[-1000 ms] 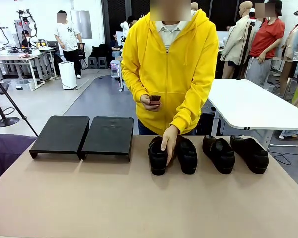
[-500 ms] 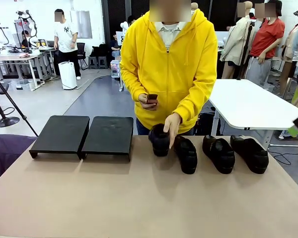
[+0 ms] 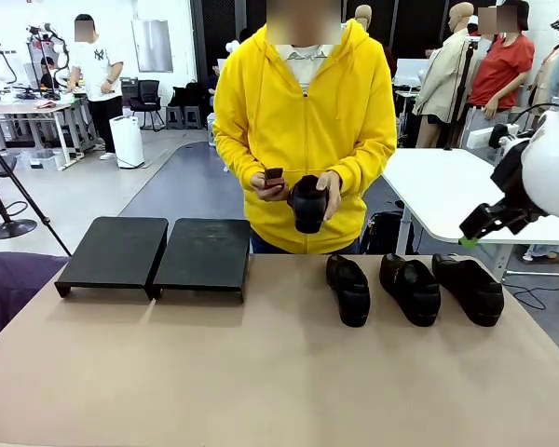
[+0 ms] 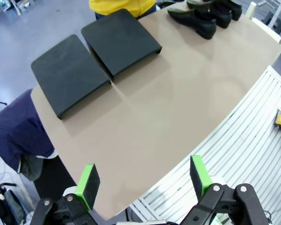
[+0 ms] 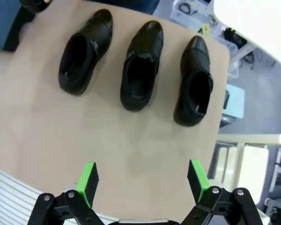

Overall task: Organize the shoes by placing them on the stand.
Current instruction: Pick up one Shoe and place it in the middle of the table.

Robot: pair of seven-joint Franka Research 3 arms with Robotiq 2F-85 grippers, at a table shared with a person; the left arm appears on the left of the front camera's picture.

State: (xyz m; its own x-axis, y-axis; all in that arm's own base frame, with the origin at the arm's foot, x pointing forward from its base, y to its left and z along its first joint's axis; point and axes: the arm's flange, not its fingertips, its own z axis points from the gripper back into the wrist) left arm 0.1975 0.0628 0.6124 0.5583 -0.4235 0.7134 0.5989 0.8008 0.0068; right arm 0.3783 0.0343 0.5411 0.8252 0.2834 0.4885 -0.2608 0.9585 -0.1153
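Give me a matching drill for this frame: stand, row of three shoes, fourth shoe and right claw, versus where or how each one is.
Things:
1. stand
2. row of three shoes
3. fourth shoe
4. right claw

Places or states:
A. held in the person's hand, above the table
B. open, holding nothing
C. bare, on the table's left part
D. lying on the table's right part

Pairs: 1-C, 2-D, 3-A, 4-B.
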